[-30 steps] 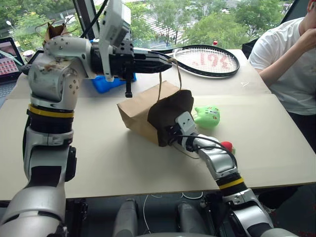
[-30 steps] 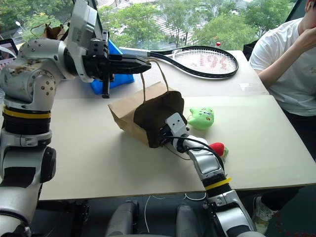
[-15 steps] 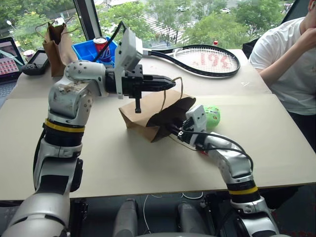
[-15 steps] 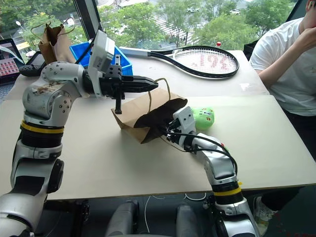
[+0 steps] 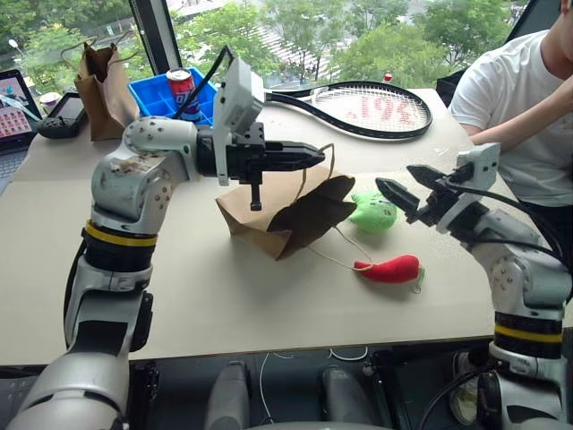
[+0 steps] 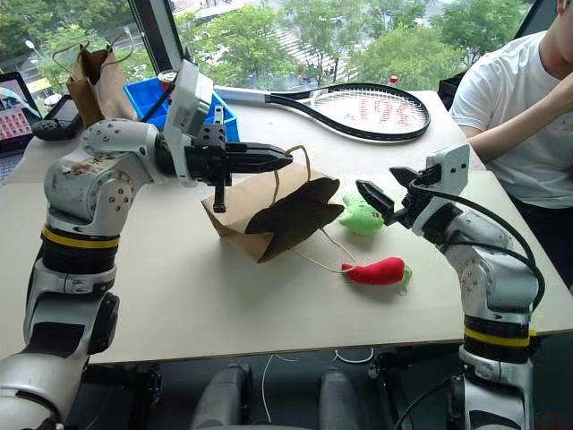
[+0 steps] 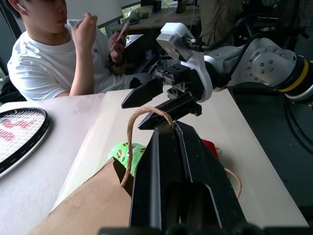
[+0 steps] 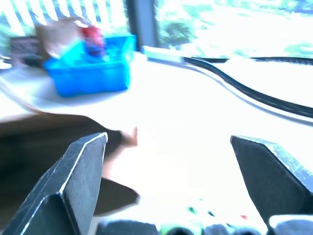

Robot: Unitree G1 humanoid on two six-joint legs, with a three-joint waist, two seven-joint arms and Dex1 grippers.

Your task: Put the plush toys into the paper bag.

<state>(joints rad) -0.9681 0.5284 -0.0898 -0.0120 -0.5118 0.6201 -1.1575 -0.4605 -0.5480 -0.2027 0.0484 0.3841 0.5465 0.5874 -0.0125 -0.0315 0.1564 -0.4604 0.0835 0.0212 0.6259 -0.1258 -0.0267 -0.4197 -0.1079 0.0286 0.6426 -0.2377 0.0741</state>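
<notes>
The light-brown paper bag (image 5: pixel 260 208) lies on its side on the table, its dark mouth facing right. My left gripper (image 5: pixel 315 154) is shut on the bag's upper twine handle (image 7: pixel 129 139) and holds it up above the mouth. The green plush toy (image 5: pixel 372 213) sits just right of the mouth. The red chili plush toy (image 5: pixel 389 269) lies on the table in front of it, next to the loose lower handle. My right gripper (image 5: pixel 399 180) hovers open and empty above and to the right of the green toy, pointing toward the bag.
A tennis racket (image 5: pixel 376 109) lies at the table's far side. A blue bin (image 5: pixel 166 97) with a can and a darker brown bag (image 5: pixel 103 79) stand at the far left. A person in a white shirt (image 5: pixel 519 107) sits at the right edge.
My right gripper has pulled out of the bag's mouth, swung right and up, and opened. The left gripper, still holding the handle, has sunk a little.
</notes>
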